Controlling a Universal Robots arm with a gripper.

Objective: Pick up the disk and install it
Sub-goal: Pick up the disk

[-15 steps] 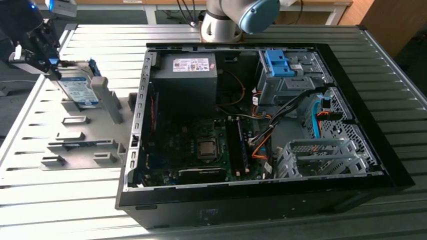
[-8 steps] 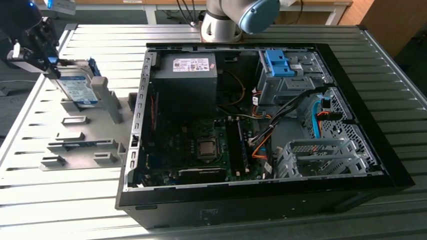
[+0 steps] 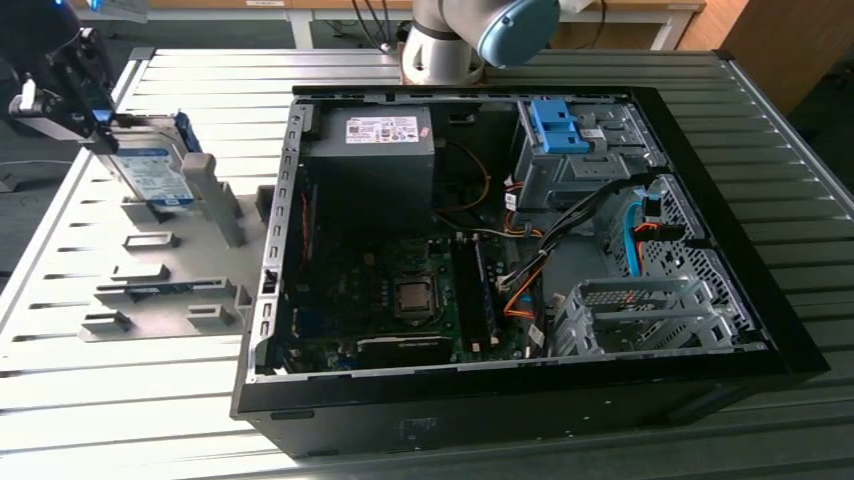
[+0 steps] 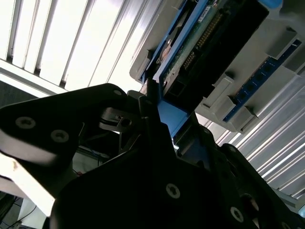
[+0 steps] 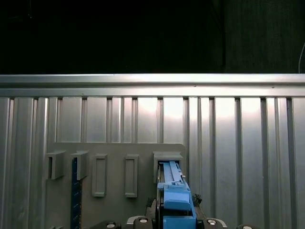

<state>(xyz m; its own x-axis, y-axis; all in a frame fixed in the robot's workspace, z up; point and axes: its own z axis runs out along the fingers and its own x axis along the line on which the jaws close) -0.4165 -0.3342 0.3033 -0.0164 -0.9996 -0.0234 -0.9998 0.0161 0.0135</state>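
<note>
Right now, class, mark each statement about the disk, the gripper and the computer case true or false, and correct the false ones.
1. The disk stands on edge in the grey rack. True.
2. The disk is already inside the case. False: it sits in the rack, outside the computer case, on the exterior view's left.
3. The computer case lies open, its inside showing. True.
4. The gripper hangs over the open case. False: the gripper is at the rack, closed on the disk's upper end.
</note>
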